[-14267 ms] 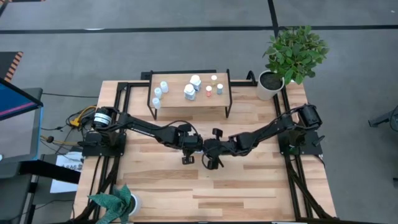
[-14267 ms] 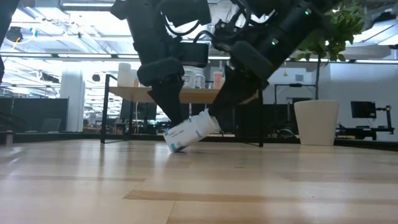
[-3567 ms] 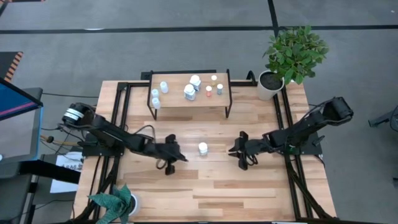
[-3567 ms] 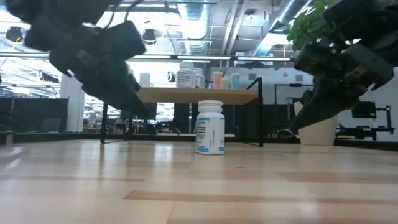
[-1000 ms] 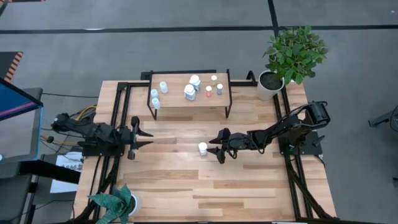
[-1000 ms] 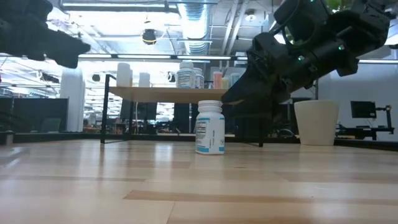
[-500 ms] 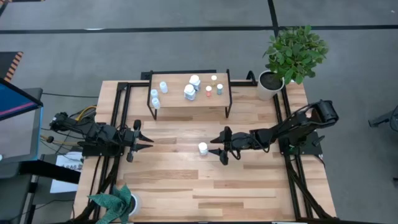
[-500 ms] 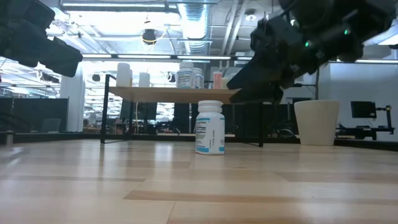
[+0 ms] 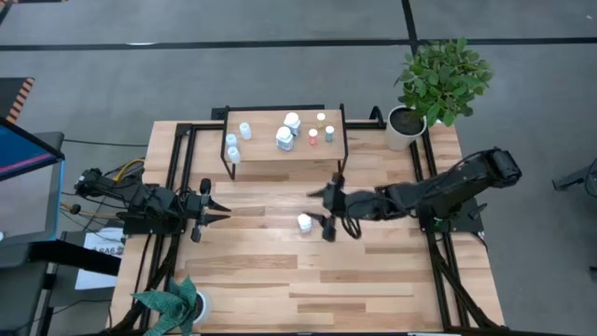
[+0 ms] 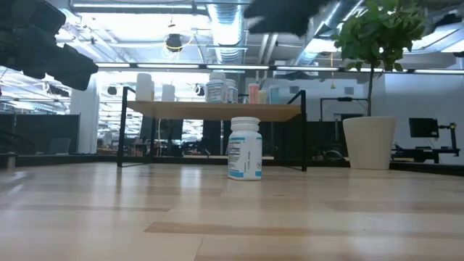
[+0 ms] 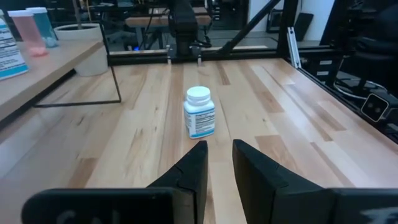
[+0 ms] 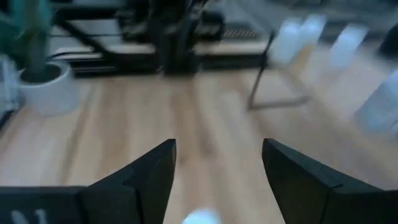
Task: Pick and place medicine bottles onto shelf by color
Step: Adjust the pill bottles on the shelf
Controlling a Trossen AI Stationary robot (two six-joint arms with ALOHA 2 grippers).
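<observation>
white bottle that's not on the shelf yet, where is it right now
In the high view the white bottle stands upright near the middle of the table, in front of the shelf, just beside the open right gripper.

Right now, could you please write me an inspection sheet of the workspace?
Surface: light wooden plank tabletop, nothing spilled.
Job's things: one white blue-labelled medicine bottle upright mid-table; eight small bottles on the low wooden shelf with black legs, a reddish one among them.
Clutter: white pot with leafy green plant at the far right corner; a second plant at the near left corner.
Grippers: left gripper narrowly open, empty, at the left edge; right gripper open, empty, beside the loose bottle.
Cables: bundle off the left edge.
Surroundings: grey floor; blue panel left.
</observation>
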